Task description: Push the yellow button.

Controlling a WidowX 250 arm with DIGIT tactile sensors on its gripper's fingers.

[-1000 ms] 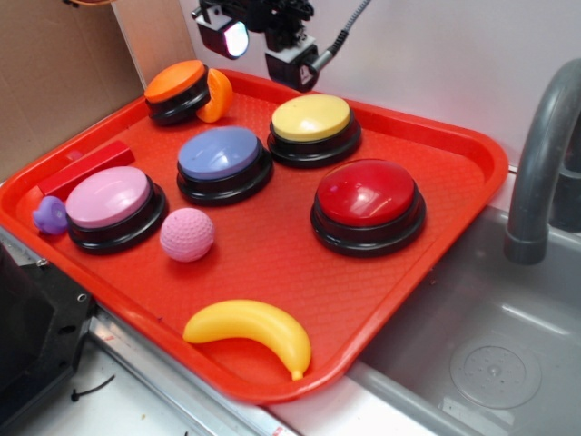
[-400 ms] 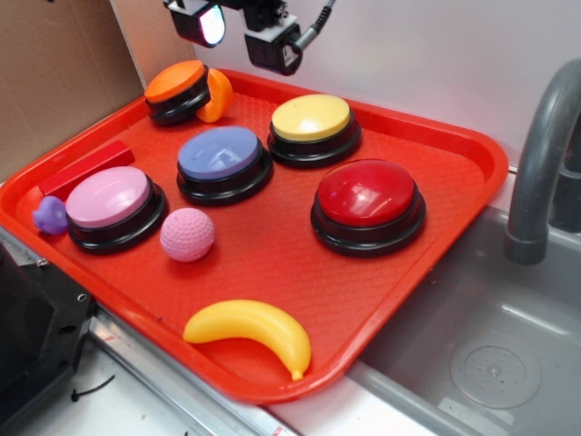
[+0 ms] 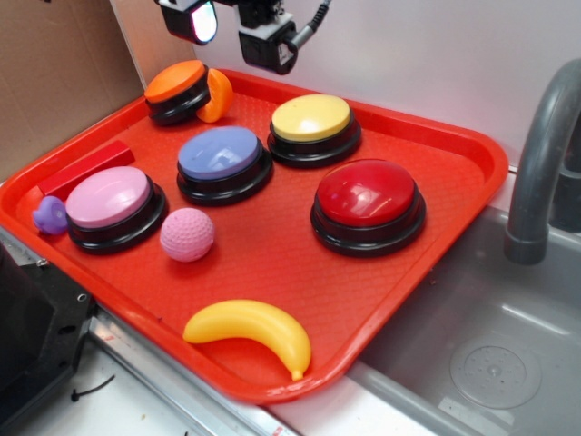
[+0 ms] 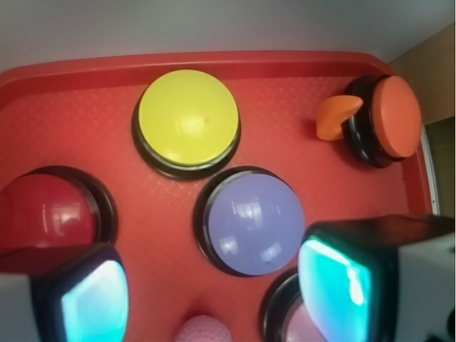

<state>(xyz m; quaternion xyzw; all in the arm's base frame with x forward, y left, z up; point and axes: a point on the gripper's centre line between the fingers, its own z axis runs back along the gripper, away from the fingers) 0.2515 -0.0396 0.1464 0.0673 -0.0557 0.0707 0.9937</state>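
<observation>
The red tray (image 3: 454, 150) is pretty crowded. The yellow button (image 3: 311, 117) sits near the back rim, with the blue button (image 3: 219, 153) just beside it toward the front-left and the red button (image 3: 367, 193) to its front-right. An orange button (image 3: 175, 82) leans tilted in the back corner against a small orange piece (image 3: 218, 96). There's also a pink button (image 3: 108, 197), a pink ball (image 3: 187, 233) and a banana (image 3: 250, 327) up front. The tool (image 4: 214, 285) hangs above the tray's back edge, released, its pads (image 4: 335, 278) spread wide and touching nothing.
</observation>
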